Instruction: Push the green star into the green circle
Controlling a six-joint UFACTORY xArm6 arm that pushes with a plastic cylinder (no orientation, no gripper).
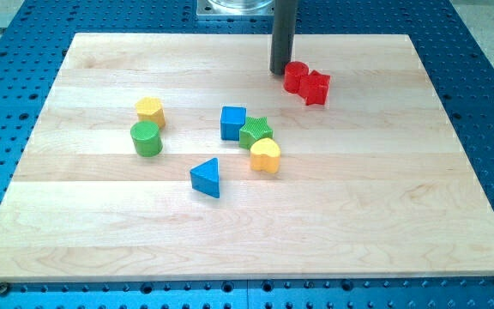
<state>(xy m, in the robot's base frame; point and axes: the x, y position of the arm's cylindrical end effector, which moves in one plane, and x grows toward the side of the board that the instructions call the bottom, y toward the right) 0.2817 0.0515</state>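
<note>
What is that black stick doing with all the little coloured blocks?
That dark rod belongs to a robot arm, and it pushes blocks around the wooden board. My tip is near the view's top, right beside the red round block and the red star block. The green star block I'm meant to push sits mid-board between a blue cube and a yellow heart block. The green circle block waits toward the view's left, below a yellow block.

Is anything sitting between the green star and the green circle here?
Yes. The blue cube touches the green star on the view's left, partly across the line to the green circle. My tip is beside the red blocks.
</note>
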